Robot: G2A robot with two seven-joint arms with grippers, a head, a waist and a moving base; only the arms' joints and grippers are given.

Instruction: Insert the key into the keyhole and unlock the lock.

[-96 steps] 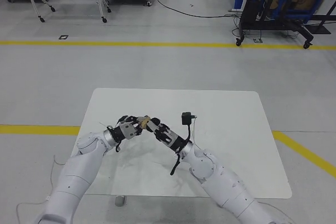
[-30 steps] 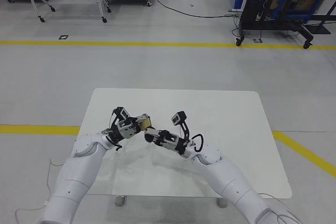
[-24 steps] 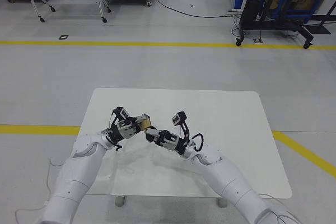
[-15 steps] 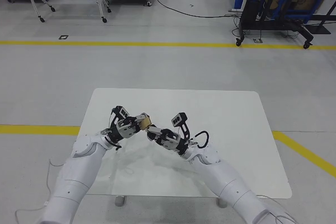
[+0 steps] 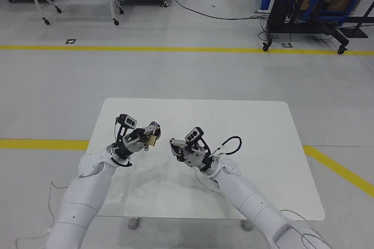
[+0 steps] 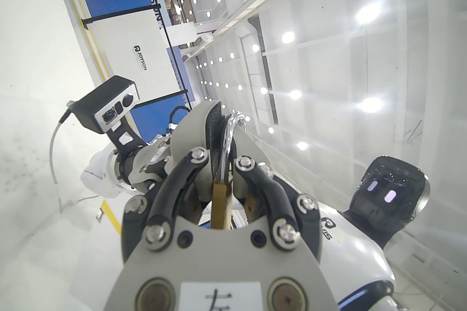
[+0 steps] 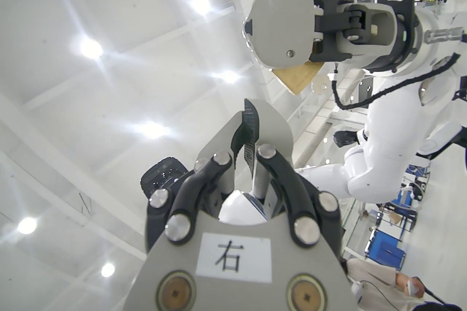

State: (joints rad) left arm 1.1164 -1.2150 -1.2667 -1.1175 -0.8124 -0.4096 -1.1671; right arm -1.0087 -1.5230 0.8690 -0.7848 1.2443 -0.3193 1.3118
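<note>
My left gripper (image 5: 153, 131) hangs over the left middle of the white table (image 5: 255, 124), shut on a brass padlock (image 5: 149, 140). In the left wrist view the silver shackle (image 6: 233, 124) is pinched between the pads and the brass body (image 6: 220, 203) sits back toward the palm. My right gripper (image 5: 174, 146) is a short gap to the right of it, apart from the lock. In the right wrist view its fingers (image 7: 270, 130) are pressed together, and I cannot make out a key between them. The padlock's brass corner (image 7: 297, 79) sticks out below the left gripper (image 7: 251, 31).
Both wrists are tilted up, so the wrist views look at the ceiling and the room. The table's right half and far side are bare. Yellow floor lines and wheeled stands lie beyond the table.
The grippers were tip to tip at the padlock; now they have drawn apart. The left one went left with the lock, the right one pulled back, and both wrists turned.
</note>
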